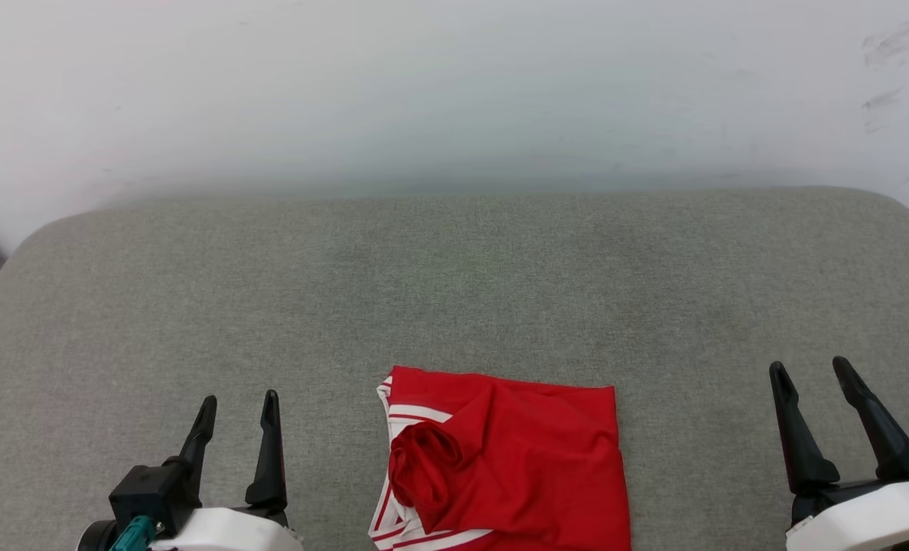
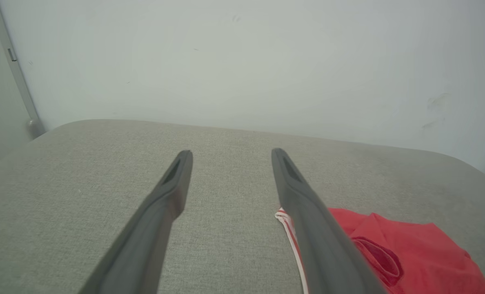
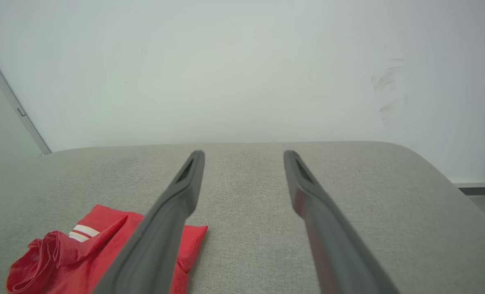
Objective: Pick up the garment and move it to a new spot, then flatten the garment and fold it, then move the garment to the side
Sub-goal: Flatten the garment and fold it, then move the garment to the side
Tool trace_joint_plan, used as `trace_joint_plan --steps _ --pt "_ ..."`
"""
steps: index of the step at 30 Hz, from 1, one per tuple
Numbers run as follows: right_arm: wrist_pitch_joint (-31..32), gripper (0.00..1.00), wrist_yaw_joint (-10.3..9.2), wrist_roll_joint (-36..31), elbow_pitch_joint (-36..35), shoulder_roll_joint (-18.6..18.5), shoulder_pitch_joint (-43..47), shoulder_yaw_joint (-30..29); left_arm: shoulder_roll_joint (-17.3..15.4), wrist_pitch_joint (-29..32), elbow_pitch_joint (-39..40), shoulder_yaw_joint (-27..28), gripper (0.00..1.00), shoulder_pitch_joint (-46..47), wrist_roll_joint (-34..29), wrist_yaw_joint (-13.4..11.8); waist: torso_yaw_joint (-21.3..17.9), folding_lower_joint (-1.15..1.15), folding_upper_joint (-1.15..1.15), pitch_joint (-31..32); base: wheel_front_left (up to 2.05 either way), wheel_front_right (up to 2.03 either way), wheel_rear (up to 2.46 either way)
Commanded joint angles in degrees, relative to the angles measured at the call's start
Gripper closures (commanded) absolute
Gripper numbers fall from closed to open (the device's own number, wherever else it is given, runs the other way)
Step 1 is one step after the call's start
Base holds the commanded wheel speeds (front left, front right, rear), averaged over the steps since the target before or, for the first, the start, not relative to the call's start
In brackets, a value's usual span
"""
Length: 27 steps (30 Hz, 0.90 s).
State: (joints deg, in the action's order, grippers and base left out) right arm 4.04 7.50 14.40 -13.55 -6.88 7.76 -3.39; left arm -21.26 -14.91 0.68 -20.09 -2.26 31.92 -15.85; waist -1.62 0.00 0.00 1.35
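The garment (image 1: 516, 467) lies folded into a red rectangle near the front edge of the grey cushioned surface, with red-and-white striped trim along its left side and a rumpled fold on top. Its lettering is hidden. My left gripper (image 1: 239, 407) stands open to the garment's left, apart from it and holding nothing. My right gripper (image 1: 810, 371) stands open to its right, also empty. The left wrist view has the garment (image 2: 410, 253) at the lower right beyond my open left gripper (image 2: 231, 154). The right wrist view has the garment (image 3: 75, 257) at the lower left beside my open right gripper (image 3: 243, 154).
The grey cushioned surface (image 1: 454, 291) stretches wide behind the garment, with rounded far corners. A pale wall (image 1: 454, 84) rises right behind it, scuffed at the upper right. A thin vertical strip (image 2: 16, 69) runs down the wall at the left.
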Motion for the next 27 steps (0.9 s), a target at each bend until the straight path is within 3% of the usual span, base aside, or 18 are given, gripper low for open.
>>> trace_joint_plan --steps 1,6,9,13,19,24,27 --pt "0.23 0.0 -0.02 -0.66 -0.43 0.4 0.9 -0.23 0.14 -0.38 -0.11 0.19 0.0 -0.51 -0.36 0.15 -0.05 0.0 0.0 -0.02 0.0 0.0 0.0" --pt "2.58 0.0 -0.02 0.23 -0.37 0.97 1.3 -1.46 0.69 -0.38 -0.27 1.0 0.0 0.12 -0.98 0.75 0.06 0.0 0.0 -0.4 0.0 0.0 0.0" --pt "6.04 0.0 -0.02 4.02 0.85 0.56 0.76 -4.11 1.17 -0.38 -0.06 1.83 0.0 0.55 -1.3 0.87 0.2 0.0 0.0 -0.84 0.0 0.0 0.0" --pt "13.75 0.0 -0.02 10.97 4.41 -2.1 -1.57 -8.45 1.69 -0.34 0.22 3.09 0.0 1.08 -2.07 1.25 0.91 0.0 0.0 -1.91 0.0 0.0 0.0" --pt "31.1 0.0 -0.02 22.52 12.52 -6.11 -4.95 -11.74 3.14 -0.33 0.57 4.12 0.0 3.26 -3.84 2.8 3.32 0.0 0.0 -5.18 0.0 0.0 0.0" --pt "43.45 0.0 -0.02 29.17 18.2 -3.71 -8.07 -12.56 4.56 -0.33 0.42 4.58 0.0 6.1 -5.71 4.41 6.01 0.0 0.0 -8.49 0.0 0.0 0.0" --pt "47.57 0.0 -0.02 33.54 20.58 -0.96 -9.86 -11.92 5.54 -0.32 0.25 4.94 0.0 7.51 -6.64 5.28 7.35 0.0 0.0 -10.31 0.0 0.0 0.0"
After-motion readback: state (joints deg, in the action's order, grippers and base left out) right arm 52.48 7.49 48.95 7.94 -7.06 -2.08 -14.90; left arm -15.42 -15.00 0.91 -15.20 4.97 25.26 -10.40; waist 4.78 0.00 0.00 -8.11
